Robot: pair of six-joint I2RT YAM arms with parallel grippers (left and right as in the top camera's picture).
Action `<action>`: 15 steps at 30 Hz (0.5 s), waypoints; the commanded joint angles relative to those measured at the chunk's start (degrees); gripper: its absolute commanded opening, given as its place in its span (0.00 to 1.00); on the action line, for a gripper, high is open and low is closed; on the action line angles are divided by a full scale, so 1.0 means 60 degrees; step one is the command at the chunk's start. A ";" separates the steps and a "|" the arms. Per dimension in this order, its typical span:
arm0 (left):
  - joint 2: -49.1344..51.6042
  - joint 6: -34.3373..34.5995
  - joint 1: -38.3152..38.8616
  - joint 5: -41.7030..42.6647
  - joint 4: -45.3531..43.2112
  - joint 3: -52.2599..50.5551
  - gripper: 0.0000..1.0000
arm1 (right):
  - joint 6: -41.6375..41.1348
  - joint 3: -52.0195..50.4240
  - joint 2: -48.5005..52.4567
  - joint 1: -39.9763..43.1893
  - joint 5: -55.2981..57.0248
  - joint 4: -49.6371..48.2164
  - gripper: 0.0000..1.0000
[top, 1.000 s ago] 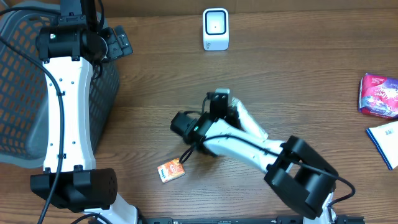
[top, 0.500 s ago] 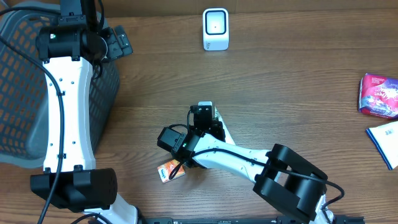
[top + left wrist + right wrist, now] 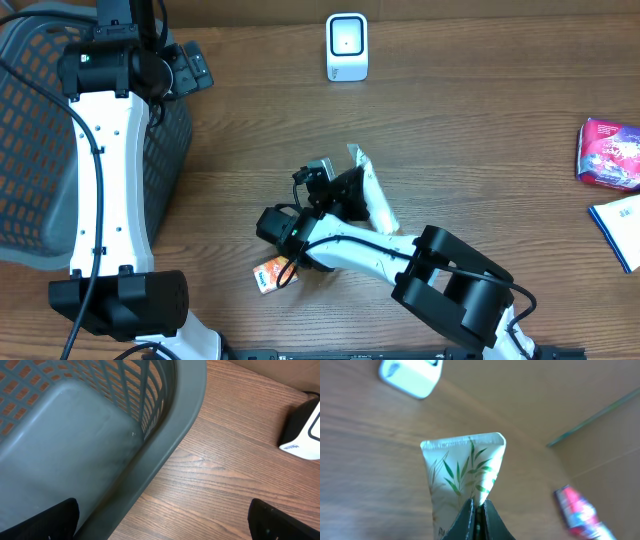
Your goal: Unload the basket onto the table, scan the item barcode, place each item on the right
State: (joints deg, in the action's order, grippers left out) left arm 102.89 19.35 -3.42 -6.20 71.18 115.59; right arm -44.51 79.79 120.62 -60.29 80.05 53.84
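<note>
**Tube gripped mid-table, scanner well apart at the far edge**

The table (image 3: 480, 120) shows open wood between the scanner (image 3: 347, 46) at its far edge and the middle, and from there right to a pink packet (image 3: 608, 152) and a blue-and-white item (image 3: 620, 228) cut off by the right edge. A grey basket (image 3: 30, 120) fills the left side. The left wrist view shows its grey floor and lattice wall. The left gripper (image 3: 190, 68) hangs by the basket's right rim, jaws spread wide and holding nothing. The right gripper (image 3: 479, 510) is clamped on the tube (image 3: 465, 470), white with green leaves, its crimped end pointing away from the fingers. An orange packet (image 3: 275, 273) lies near the front edge, just beside the right arm.
</note>
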 commanded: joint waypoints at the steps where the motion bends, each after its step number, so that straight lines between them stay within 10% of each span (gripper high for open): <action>1: 0.0109 -0.0007 0.0011 0.0044 0.0029 -0.0007 1.00 | 0.0969 0.0160 -0.0098 0.0350 0.1676 -0.0026 0.04; 15: 0.0109 -0.0007 0.0011 0.0044 0.0033 -0.0007 1.00 | 0.2218 0.0827 -0.0102 0.0769 0.1672 -0.0047 0.04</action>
State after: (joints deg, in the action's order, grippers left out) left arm 102.89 19.35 -3.42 -6.20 71.16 115.59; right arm -33.19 80.64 120.62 -56.69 87.72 53.84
